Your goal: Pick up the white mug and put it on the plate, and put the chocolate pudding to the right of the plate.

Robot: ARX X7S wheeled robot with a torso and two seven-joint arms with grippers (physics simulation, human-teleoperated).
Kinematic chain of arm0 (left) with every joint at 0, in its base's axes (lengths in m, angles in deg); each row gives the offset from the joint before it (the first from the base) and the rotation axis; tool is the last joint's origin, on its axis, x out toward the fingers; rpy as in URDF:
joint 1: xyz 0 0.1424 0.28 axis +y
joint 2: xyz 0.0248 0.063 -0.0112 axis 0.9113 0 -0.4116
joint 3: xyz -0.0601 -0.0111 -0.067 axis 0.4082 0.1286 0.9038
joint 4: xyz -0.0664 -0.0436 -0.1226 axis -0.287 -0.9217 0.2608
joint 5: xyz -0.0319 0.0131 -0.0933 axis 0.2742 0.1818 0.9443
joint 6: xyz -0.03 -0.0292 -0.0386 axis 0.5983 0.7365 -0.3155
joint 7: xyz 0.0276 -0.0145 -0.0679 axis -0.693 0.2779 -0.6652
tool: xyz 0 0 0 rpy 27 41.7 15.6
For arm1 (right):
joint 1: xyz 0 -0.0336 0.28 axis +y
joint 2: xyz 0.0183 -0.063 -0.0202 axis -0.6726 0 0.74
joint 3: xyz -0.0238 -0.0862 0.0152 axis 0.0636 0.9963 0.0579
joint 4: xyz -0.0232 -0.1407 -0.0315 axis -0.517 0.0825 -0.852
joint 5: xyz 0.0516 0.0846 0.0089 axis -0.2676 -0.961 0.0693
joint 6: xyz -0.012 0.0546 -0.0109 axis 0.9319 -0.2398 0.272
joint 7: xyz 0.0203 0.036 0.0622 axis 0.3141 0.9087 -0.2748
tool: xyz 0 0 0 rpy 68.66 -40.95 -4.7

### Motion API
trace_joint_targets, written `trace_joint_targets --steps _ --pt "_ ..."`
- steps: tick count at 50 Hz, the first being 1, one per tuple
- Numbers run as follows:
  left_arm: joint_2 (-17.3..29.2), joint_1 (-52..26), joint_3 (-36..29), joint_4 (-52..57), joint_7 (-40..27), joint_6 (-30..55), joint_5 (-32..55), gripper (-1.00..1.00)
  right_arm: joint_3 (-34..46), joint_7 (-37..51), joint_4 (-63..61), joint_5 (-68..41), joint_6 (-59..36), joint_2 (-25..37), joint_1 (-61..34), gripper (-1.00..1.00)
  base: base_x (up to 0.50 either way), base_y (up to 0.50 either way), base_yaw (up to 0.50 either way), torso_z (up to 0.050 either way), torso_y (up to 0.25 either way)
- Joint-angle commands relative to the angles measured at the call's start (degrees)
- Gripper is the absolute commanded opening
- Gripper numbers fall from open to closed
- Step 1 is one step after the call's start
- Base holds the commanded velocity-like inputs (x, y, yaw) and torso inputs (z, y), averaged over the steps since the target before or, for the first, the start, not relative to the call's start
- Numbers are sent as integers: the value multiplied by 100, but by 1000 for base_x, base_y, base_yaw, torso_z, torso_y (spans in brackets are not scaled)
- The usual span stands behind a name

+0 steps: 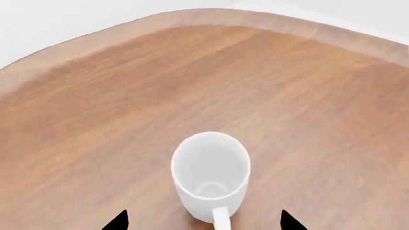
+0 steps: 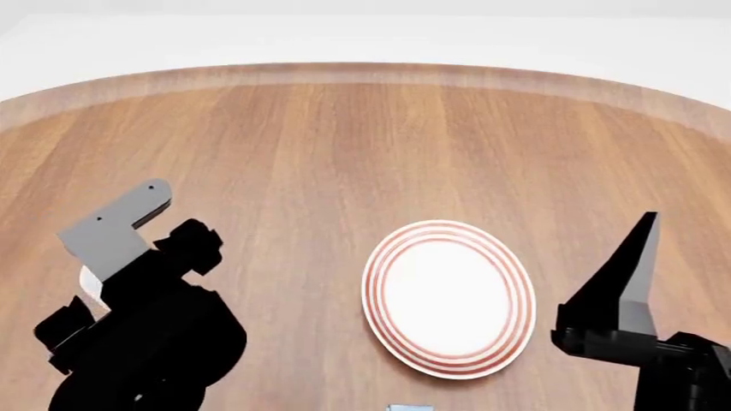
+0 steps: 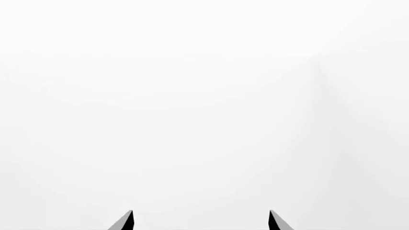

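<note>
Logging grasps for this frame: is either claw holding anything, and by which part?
Nothing is held. The left claw is open, its tips either side of the white mug near the handle, not closed on it. The right claw is open and empty.

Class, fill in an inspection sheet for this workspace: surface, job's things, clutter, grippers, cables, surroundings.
Surface: round-edged wooden table, bare wood around the items.
Job's things: white mug upright on the table, empty, handle toward the left wrist camera; plate bare, red-ringed; a pale carton edge, cut off in the head view, cannot tell what it is.
Clutter: nothing seen.
Grippers: left gripper open, tips either side of the mug; right gripper open, holding nothing.
Cables: nothing seen.
Surroundings: plain white.
</note>
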Motion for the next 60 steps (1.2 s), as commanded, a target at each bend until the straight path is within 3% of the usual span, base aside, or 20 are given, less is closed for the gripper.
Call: trace_joint_targets --steps 1,31,60 --pt "-64 175 13 -429 33 -559 -86 100 -82 -125 4 87 18 -77 16 100 0 0 0 0 0" --pt "138 58 -430 -1456 540 -1382 -161 100 45 -99 68 87 43 -32 31 100 0 0 0 0 0" --pt "55 -208 -174 -2902 1146 -2355 260 100 111 -49 79 79 35 28 36 100 0 0 0 0 0"
